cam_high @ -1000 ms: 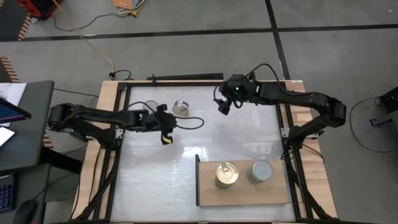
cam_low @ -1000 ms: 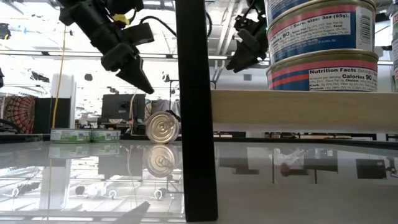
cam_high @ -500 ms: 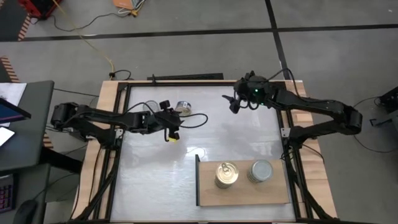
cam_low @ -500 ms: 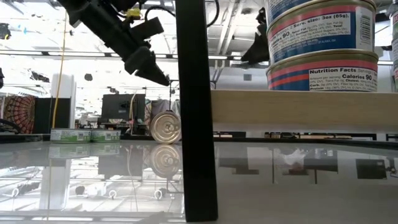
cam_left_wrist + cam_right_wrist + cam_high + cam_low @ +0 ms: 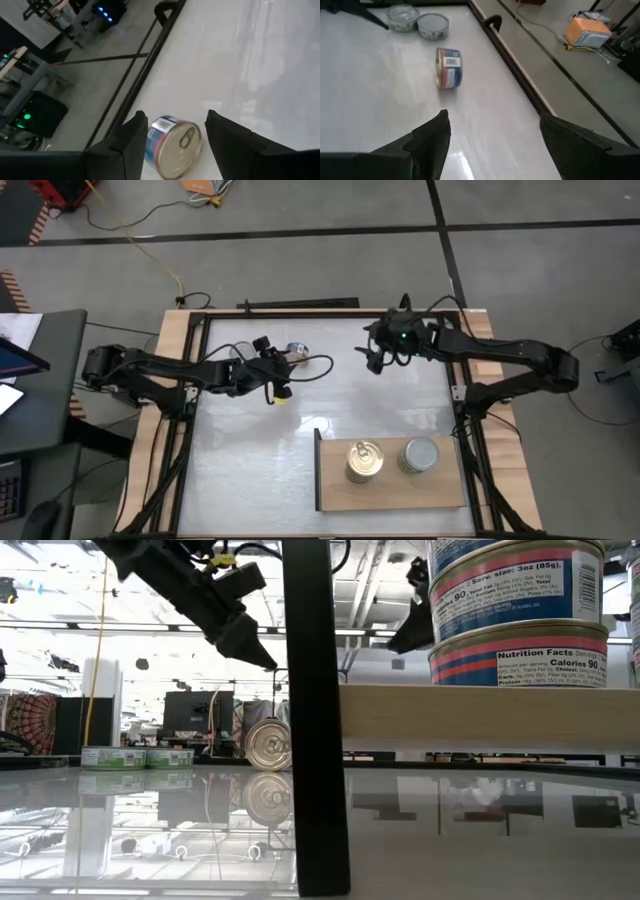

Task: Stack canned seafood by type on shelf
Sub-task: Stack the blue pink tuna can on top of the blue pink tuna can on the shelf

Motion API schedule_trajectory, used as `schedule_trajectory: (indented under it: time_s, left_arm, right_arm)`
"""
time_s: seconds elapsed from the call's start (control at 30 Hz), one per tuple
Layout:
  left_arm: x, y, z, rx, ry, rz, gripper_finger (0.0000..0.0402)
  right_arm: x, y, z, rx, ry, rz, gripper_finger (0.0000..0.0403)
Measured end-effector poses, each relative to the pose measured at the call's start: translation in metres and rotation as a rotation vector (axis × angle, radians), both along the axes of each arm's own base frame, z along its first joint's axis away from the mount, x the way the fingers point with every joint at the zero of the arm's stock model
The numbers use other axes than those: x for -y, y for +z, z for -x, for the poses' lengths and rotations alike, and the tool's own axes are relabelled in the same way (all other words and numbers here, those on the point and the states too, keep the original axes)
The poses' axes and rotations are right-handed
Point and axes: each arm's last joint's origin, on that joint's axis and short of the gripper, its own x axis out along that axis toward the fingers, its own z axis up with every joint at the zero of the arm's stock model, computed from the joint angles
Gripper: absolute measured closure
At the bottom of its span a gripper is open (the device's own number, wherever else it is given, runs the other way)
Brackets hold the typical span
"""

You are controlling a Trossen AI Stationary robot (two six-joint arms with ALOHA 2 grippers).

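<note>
A tin [image 5: 174,147] rests on its rim near the table's [image 5: 330,395] far edge, its round axis lying level and its gold pull-tab lid facing the front of the table; a red, white and blue label wraps its side. The left gripper [image 5: 172,132] hangs well short of it and higher up, fingers spread apart to either side, not touching it as far as the wrist view shows. The right gripper [image 5: 492,132] hovers farther along that far edge, fingers wide apart and empty. On the wooden shelf [image 5: 390,490] at the front stand two stacks, one gold-lidded [image 5: 365,459], one silver-lidded [image 5: 420,454]. Two more tins [image 5: 419,22] lie flat at the far left corner.
</note>
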Motion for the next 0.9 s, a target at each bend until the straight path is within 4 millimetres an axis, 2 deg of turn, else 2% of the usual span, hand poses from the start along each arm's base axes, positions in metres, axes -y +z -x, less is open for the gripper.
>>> schedule_trajectory:
  time_s: [0.23, 0.47, 0.6, 0.9]
  left_arm:
    - [-0.012, 0.015, -0.004, 0.016, -0.017, -0.001, 0.0175]
    - [-0.049, 0.019, 0.0, 0.019, -0.16, 0.178, 0.0165]
    - [-0.072, 0.023, 0.003, 0.04, -0.178, 0.255, 0.0165]
    - [-0.115, -0.01, -0.009, -0.094, -0.264, 0.315, 0.0165]
  right_arm:
    - [-0.003, 0.012, 0.009, 0.041, -0.001, 0.015, 0.0072]
    - [-0.004, 0.012, 0.013, 0.03, -0.005, 0.009, 0.0072]
    - [-0.004, 0.011, 0.012, 0.018, 0.002, 0.018, 0.0072]
    - [-0.002, 0.006, 0.016, 0.055, -0.002, 0.052, 0.0072]
